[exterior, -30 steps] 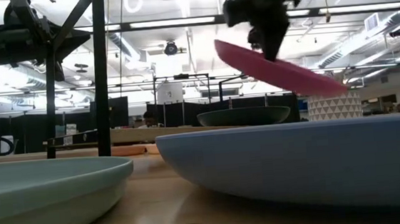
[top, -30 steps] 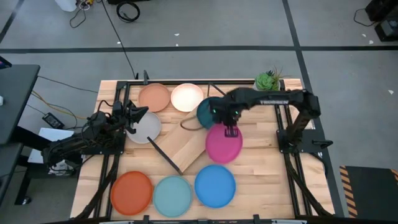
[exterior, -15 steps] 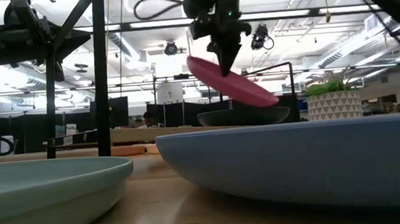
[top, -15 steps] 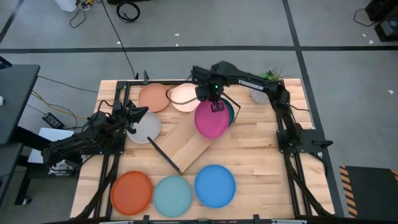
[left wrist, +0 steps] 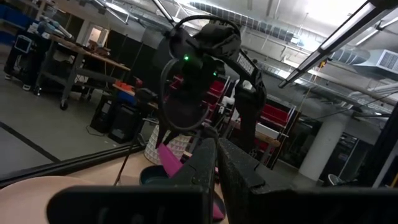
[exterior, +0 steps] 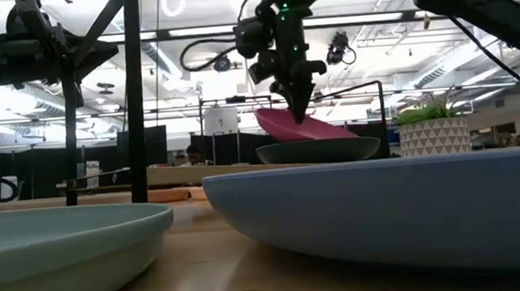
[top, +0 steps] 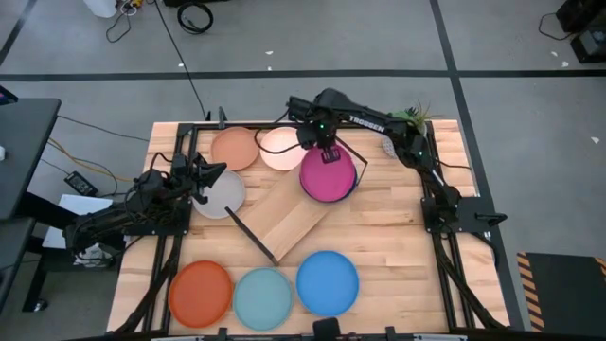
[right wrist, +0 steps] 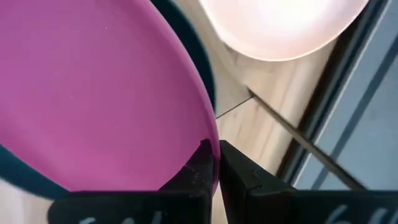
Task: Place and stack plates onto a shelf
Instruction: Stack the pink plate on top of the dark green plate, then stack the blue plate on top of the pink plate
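Observation:
My right gripper (top: 328, 154) is shut on the magenta plate (top: 328, 178), which sits tilted over the teal plate (exterior: 316, 150) near the table's far edge. Only a teal sliver (right wrist: 204, 71) shows around the magenta one. The cream plate (top: 284, 148) and the salmon plate (top: 235, 149) lie left of it on the table. The shelf (top: 294, 220), a light-wood board with a black rod, lies slantwise mid-table. My left gripper (top: 206, 174) is shut and hovers by the pale grey plate (top: 220, 194), touching nothing. My right gripper pinches the magenta plate's far rim (right wrist: 208, 138) between its two fingers, one on the upper face and one beneath. The fingers (exterior: 299, 105) come from above, pointing down. The plate is tilted, held rim high, and its low side (exterior: 347, 133) meets the teal plate.
The orange plate (top: 200, 292), the light blue plate (top: 262, 297) and the blue plate (top: 328, 281) lie in a row along the near edge. A potted plant (top: 409, 119) stands at the far right corner. Black frame rods (top: 178, 161) run along both sides of the table.
My right gripper has carried the magenta plate from mid-table toward the far edge and slightly left, then down. The plate, first high and steeply tilted, now sits lower and flatter over the teal plate. The gripper has stayed shut on the rim.

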Tool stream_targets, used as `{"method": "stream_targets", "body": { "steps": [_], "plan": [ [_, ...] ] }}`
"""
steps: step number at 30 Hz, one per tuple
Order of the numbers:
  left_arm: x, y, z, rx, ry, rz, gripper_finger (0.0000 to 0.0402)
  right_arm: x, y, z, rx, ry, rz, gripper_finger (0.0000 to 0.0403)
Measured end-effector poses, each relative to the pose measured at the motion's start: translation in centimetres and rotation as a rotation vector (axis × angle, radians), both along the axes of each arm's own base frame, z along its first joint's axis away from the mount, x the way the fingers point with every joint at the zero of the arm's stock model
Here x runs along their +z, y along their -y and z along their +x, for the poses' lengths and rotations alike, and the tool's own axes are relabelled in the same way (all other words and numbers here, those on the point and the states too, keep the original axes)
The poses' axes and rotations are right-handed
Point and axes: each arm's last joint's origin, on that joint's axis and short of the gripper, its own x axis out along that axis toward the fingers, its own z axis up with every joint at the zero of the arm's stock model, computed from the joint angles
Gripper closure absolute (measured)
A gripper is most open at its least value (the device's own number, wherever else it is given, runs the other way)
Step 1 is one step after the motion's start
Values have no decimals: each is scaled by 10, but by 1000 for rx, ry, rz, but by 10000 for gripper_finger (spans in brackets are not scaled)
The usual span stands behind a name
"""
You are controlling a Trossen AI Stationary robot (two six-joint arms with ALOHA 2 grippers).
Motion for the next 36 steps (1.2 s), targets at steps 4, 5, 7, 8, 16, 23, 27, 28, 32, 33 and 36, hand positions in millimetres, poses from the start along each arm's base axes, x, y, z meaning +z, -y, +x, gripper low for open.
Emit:
{"method": "stream_targets", "body": {
  "steps": [4,5,7,8,16,23,27,28,32,33,36],
  "plan": [
    [0,0,0,0,-1,0,377,1,0,1,8,12,-22,382],
    [0,0,0,0,-1,-1,377,1,0,1,7,12,-21,382],
    [0,0,0,0,-1,-1,377,3,0,0,2,14,-21,380],
    [0,0,0,0,-2,-1,377,3,0,0,0,16,-22,377],
    [0,0,0,0,-1,-1,377,4,0,0,-29,14,-46,348],
    [0,0,0,0,-2,-1,377,4,-2,2,-42,10,-62,336],
    [0,0,0,0,-2,-1,377,7,-12,4,-29,-19,-139,336],
    [0,0,0,0,-1,-1,377,10,-15,4,-23,-16,-151,336],
    [0,0,0,0,-1,-1,377,23,-35,6,1,24,-182,337],
    [0,0,0,0,-2,-1,377,25,-40,7,7,36,-185,337],
    [0,0,0,0,-1,-1,377,31,-58,11,10,69,-188,337]
  ]
}}
